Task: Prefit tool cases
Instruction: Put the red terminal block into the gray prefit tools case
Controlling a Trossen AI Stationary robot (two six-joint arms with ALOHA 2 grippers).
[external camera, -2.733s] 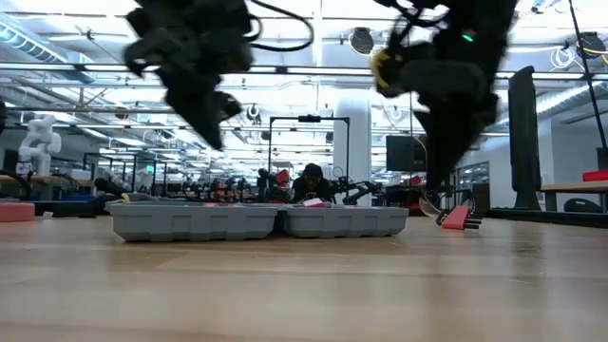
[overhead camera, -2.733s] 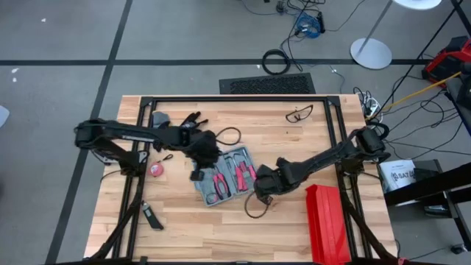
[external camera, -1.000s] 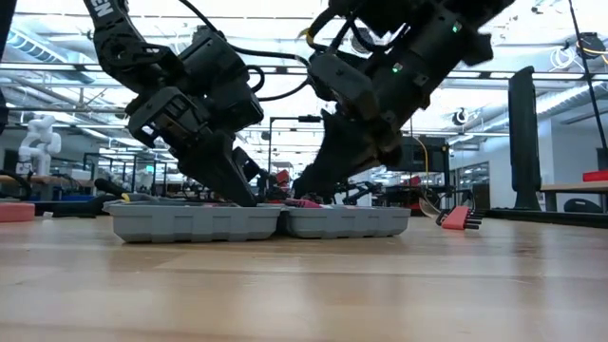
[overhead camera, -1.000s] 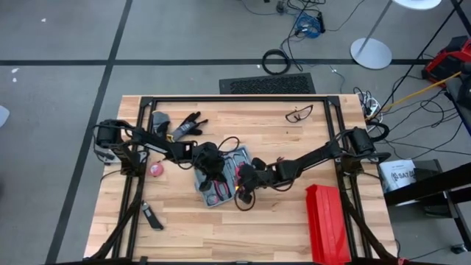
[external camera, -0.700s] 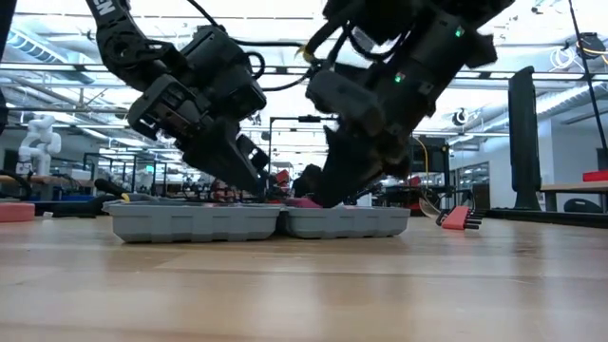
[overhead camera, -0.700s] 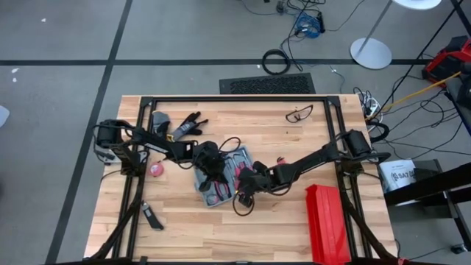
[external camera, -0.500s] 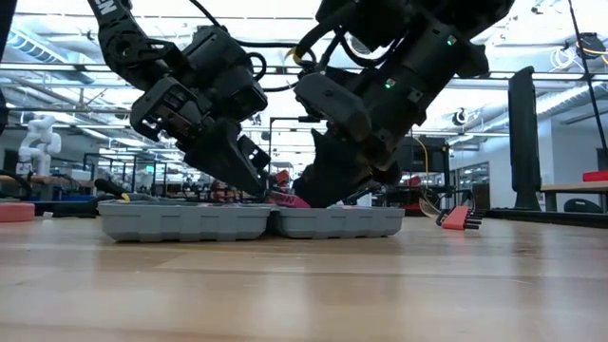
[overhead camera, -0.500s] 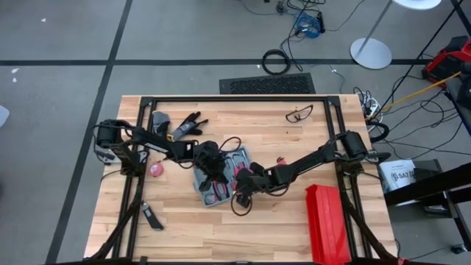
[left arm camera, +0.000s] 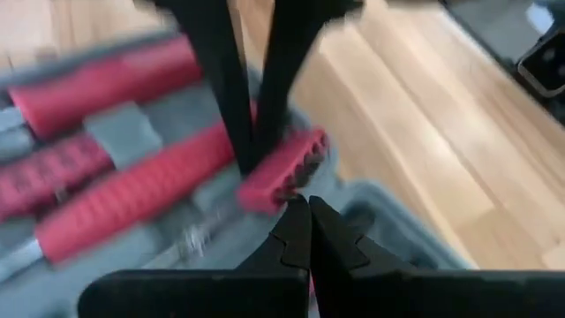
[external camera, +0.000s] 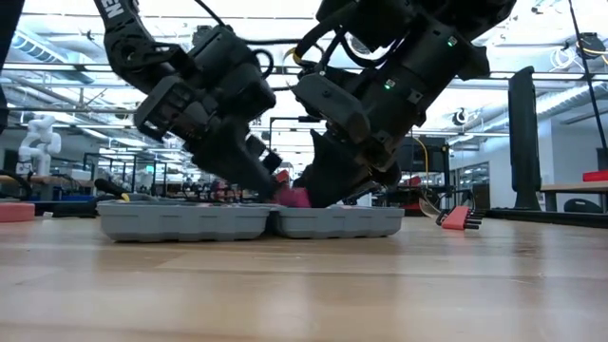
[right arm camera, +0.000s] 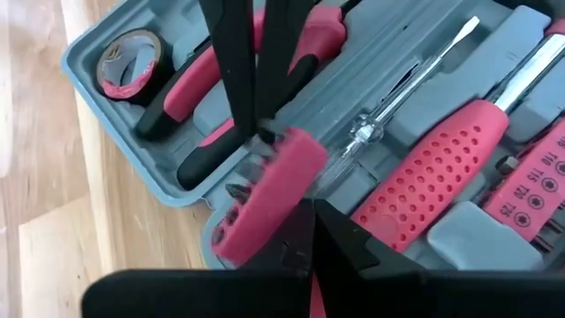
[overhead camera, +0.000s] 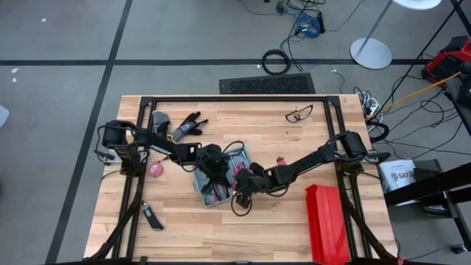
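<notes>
The tool case [overhead camera: 221, 179] lies open and flat on the wooden table, its grey halves side by side [external camera: 252, 220]. Its moulded slots hold pink-handled pliers [right arm camera: 265, 66], a screwdriver [right arm camera: 441, 155] and a tape roll [right arm camera: 124, 62]. A pink bit holder [right arm camera: 265, 194] sits tilted over the case's middle. My left gripper [left arm camera: 305, 210] and my right gripper [right arm camera: 311, 216] are both shut, and their tips meet at that holder from opposite sides [external camera: 293, 197]. My left gripper is shut and sets its fingertips [right arm camera: 256, 132] against one end of the pink bit holder [right arm camera: 281, 146], slanting down from the table's left. The holder lies tilted on the case. My right gripper is shut, its fingertips [left arm camera: 252, 155] against the holder's opposite side [left arm camera: 275, 172], slanting down from the table's right.
A long red ribbed box [overhead camera: 327, 224] stands at the near right. Black gloves [overhead camera: 184, 125] and glasses [overhead camera: 298, 112] lie at the far side. A pink roll [overhead camera: 156, 169] and a black tool [overhead camera: 152, 216] lie at the left. A red hex-key holder [external camera: 461, 218] lies right of the case.
My right gripper has sunk toward the case's middle. My left gripper has edged toward it and rolled a little. The two shut tips have closed in on the pink bit holder. The case has slid a little toward the table's left edge.
</notes>
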